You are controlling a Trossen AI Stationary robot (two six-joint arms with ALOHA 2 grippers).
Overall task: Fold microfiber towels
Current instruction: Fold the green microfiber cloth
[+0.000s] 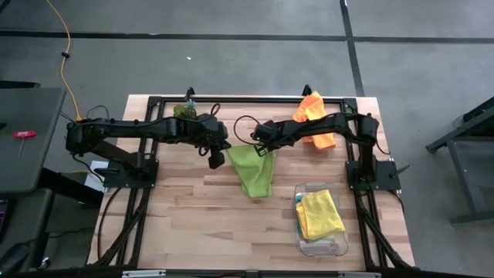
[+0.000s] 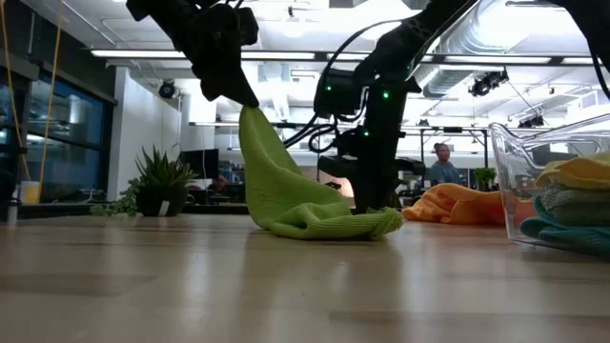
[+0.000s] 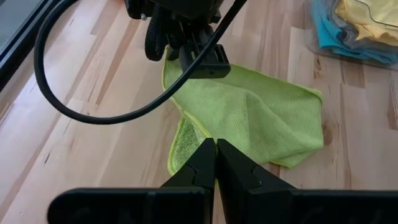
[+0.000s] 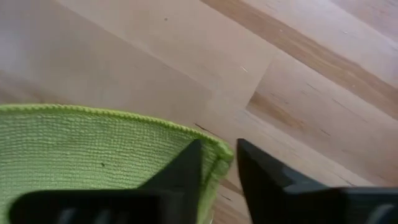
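Right gripper (image 4: 217, 165), narrow, straddles a corner of the lime green towel (image 1: 255, 167) at mid-desk (image 1: 193, 224); left gripper (image 3: 215, 163) pinches another edge, lifted; fold setup in hand, next move probably needs the right grip secured before lifting together.

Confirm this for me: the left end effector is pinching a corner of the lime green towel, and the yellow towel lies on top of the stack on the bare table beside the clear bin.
One thing is wrong. The yellow towel tops the stack inside the clear bin, not on the bare table, as the high view shows. The rest stands: the left end effector is pinching a corner of the lime green towel.
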